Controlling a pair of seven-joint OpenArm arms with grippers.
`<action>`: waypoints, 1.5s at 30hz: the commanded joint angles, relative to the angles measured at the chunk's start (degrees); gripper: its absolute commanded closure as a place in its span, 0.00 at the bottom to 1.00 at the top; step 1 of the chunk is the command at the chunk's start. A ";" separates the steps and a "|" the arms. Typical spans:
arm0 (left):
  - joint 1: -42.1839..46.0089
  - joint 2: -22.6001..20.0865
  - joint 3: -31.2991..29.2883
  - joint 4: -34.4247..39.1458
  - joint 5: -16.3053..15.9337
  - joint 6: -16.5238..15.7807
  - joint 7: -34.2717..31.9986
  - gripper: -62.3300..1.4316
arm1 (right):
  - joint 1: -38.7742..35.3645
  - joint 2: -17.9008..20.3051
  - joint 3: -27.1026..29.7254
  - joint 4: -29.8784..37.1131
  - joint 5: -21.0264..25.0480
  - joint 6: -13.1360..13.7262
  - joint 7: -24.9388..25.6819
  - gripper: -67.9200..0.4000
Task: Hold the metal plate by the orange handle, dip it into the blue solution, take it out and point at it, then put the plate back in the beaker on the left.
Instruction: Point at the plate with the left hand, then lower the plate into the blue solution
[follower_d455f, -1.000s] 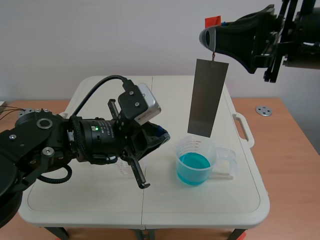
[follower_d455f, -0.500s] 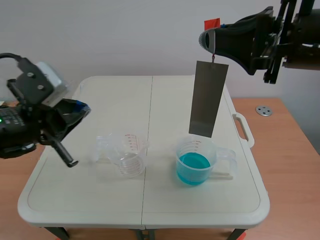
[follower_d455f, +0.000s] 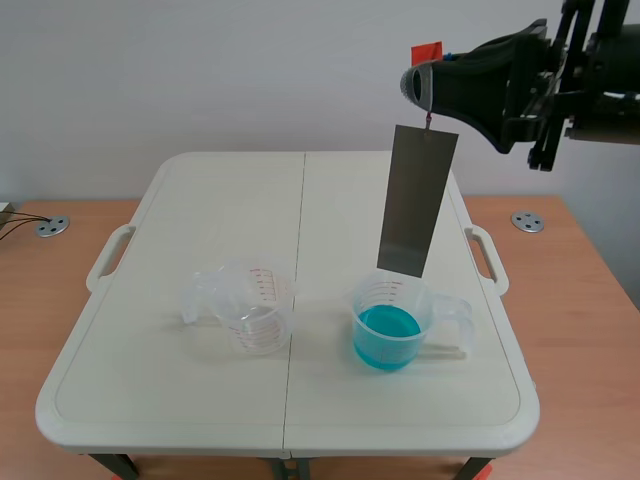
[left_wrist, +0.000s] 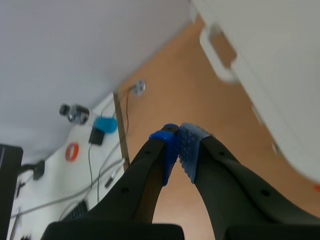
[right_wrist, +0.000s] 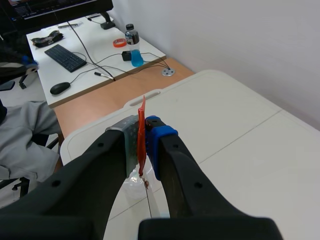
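The metal plate (follower_d455f: 417, 200) is held high above the bench (follower_d455f: 200, 200), hung by a thin link from the orange handle (follower_d455f: 426, 48), which is pinched between the pads of the right claw (follower_d455f: 420, 85). In the right wrist view the orange tab is seen pressed edge-on between the two pads. The plate hangs slightly off vertical, and its lower edge is seen just above the far rim of the beaker of blue solution (follower_d455f: 392, 325), though it cannot be told whether it is truly centred over the opening. The empty beaker (follower_d455f: 250, 305) stands to the left of the full one, well apart from it. The left claw (left_wrist: 179, 145) is shown only in the two wrist views, its blue pads pressed together on nothing, pointed out past the edge of the bench. The dip is judged not yet made. Because the plate dangles freely, a swing could be set up by a quick descent, and the rim could be struck by a lower corner. The beaker might then be tipped or pushed and blue liquid spilled. If the tilt is not allowed for, the plate could be landed outside the opening. The thin tab could also be lost from the pads if the plate is snagged. On the return, the light empty beaker could easily be knocked over.
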 joint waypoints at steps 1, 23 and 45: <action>3.04 0.44 0.59 -0.96 -0.31 -0.09 -0.59 0.93 | 0.72 -0.07 0.33 -0.28 1.05 0.85 1.11 0.98; 14.51 4.59 19.54 -18.69 -3.28 -12.83 -1.01 0.93 | 0.72 -3.06 -1.90 -5.51 0.83 0.85 -0.02 0.98; 8.33 9.94 22.80 -24.48 -2.69 -12.79 -0.24 0.93 | 0.72 -9.66 -7.10 -15.80 -2.69 0.85 -3.26 0.98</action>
